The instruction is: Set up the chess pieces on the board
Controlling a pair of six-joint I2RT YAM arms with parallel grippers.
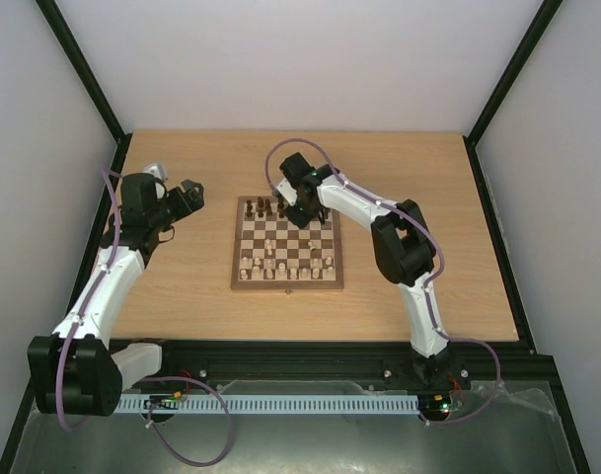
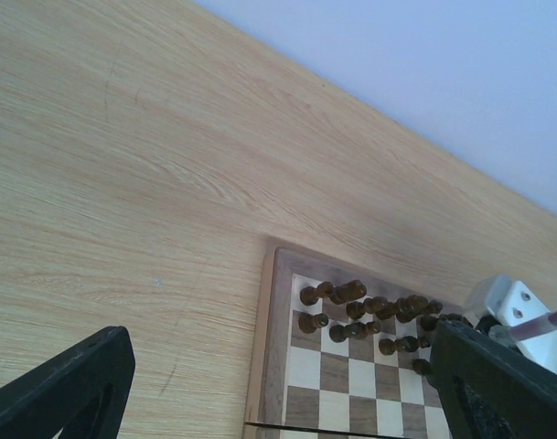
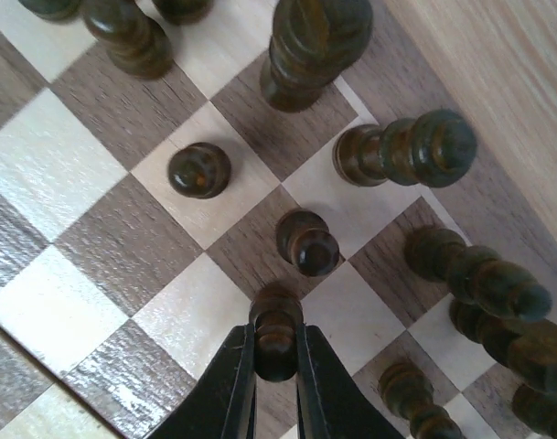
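Dark chess piece [image 3: 276, 334] pinched between right fingers [image 3: 225, 393], upright, over board [image 3: 49, 160]

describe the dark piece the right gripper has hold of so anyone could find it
Start at the board, then its far rows, where the dark pieces crowd. Look for a small round-headed pawn there. Alone among its neighbours, it is pinched in the right gripper.
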